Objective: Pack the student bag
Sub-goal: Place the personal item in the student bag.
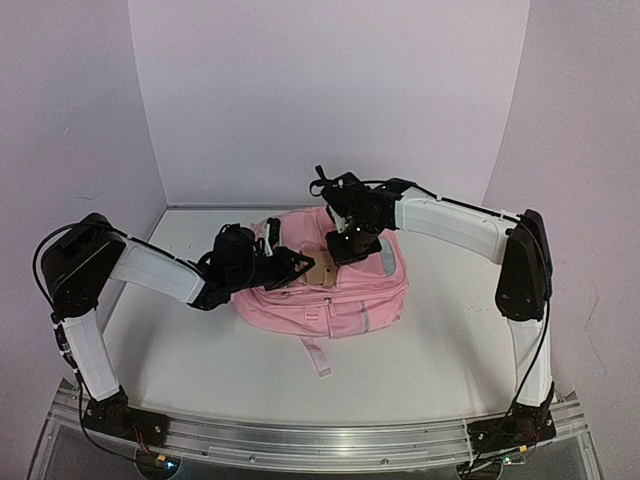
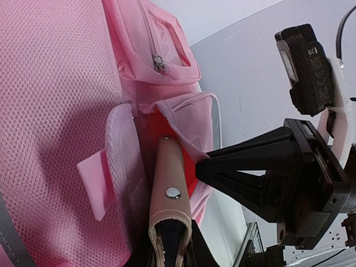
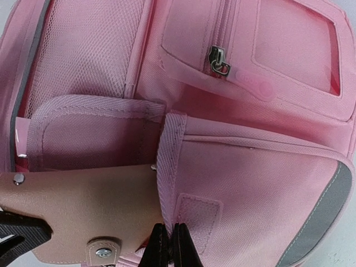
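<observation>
Now my left claw [image 1: 298, 268] is clamping a tan case [image 1: 322, 272], its tip sitting inside a pocket [image 3: 256, 178] of the student bag [image 1: 350, 305] lying on the table [image 1: 200, 350]; my right claw [image 1: 348, 243] is pinching that pocket's rim.

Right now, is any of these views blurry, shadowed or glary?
Top external: even light, sharp, only faint shadows around the student bag. Left wrist: a dark shadow falls across the bag's mesh beside the tan case. Right wrist: crisp, with a small glint on the zip pull.
</observation>
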